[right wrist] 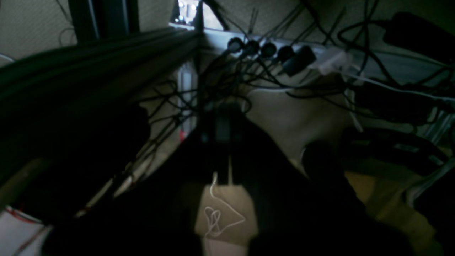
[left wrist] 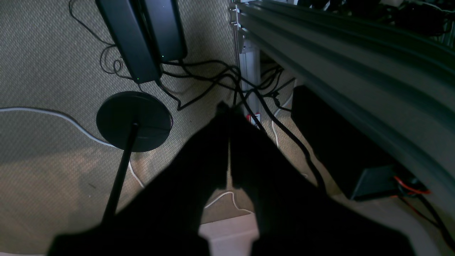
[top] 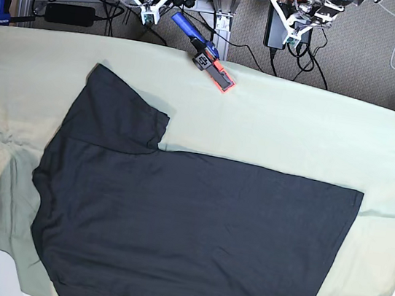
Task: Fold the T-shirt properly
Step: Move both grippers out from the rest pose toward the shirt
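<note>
Starting fold: shirt (top: 193, 228) lies flat on cloth (top: 296, 125), well ahead of both parked grippers, left (left wrist: 229, 113) and right (right wrist: 222, 117), jaws nearly closed, empty. Pinch matching hem and shoulder corners.

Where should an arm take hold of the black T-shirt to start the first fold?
Probably the sleeve at the far left corner of the T-shirt: it juts out flat from the body with bare table cloth around it. The right gripper, parked nearest, could come down from above.

T-shirt (top: 186, 227) on table cloth (top: 317, 135), clamp (top: 207, 55) behind
</note>
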{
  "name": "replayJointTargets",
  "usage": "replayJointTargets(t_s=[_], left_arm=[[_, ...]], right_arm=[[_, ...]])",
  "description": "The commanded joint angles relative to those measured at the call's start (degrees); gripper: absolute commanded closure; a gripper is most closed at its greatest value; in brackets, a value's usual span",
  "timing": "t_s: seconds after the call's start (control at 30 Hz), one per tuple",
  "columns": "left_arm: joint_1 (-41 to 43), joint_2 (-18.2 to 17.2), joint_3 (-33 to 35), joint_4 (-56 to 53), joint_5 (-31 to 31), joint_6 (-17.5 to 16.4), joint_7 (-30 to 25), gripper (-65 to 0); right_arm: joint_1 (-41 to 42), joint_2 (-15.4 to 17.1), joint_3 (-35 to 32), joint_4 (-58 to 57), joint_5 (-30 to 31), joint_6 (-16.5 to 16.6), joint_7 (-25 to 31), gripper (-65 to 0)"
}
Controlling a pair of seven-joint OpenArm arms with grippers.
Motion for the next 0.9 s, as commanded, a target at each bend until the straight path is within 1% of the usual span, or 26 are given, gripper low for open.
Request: replayJointTargets(t_s=[0.0,0.1,0.13,0.23,0.43,0.5,0.57,0.63,0.67,0.73,0.8,0.87], left_arm=[[0.5,-0.5,0.0,0.3,-0.1,-1.4,-0.6,-0.5],[2.2,-1.6,0.0,1.6,-1.4,-6.9,-2.8,-0.4],[3.1,-2.1,0.0,2.6,-2.4,-7.6,-3.5,-0.3],[6.5,-3.5,0.0,6.7,-5.6,-7.5,-4.0,-0.3],[15.1,-6.4,-0.1,19.4,-5.8,-7.5,-4.0,-0.2],[18.1,-7.7,-0.4,24.5,-8.0,-7.5,-4.3,-0.2],[21.2,-8.9,-1.8,29.9,-10.2,-7.5,-5.2,-0.2],[24.2,-9.9,-4.5,35.7,-11.7,-7.6,-5.2,-0.2],[25.8,-10.3,-5.9,38.6,-11.7,-8.1,-5.2,-0.2],[28.5,-11.4,-8.5,44.5,-12.0,-10.4,-5.2,-0.2],[30.9,-12.8,-10.3,50.1,-15.0,-12.2,-4.6,-0.2],[33.2,-14.4,-12.0,55.4,-17.9,-12.9,-3.8,-0.2]], right_arm=[[-0.8,0.7,-0.3,0.7,0.1,-1.9,0.4,0.0],[-2.7,1.6,-1.6,2.4,0.0,-0.2,0.4,0.0],[-3.5,2.0,-2.4,3.1,0.0,0.4,0.4,0.0],[-6.0,3.3,-5.5,5.5,0.0,1.2,0.4,0.0],[-12.7,7.6,-12.0,12.8,0.1,2.0,0.3,0.0],[-15.6,9.2,-13.2,16.4,0.1,3.0,0.3,0.0],[-18.9,10.9,-13.8,20.7,2.2,3.5,0.3,0.0],[-22.5,12.9,-13.8,25.7,6.1,4.1,0.3,0.0],[-24.4,14.0,-13.8,28.4,7.8,4.5,0.3,0.0],[-28.1,16.4,-13.8,34.0,10.3,4.8,0.3,0.0],[-31.8,19.1,-13.8,40.1,12.2,4.9,0.3,0.0],[-35.5,21.6,-13.6,46.6,14.4,4.8,0.1,0.0]])
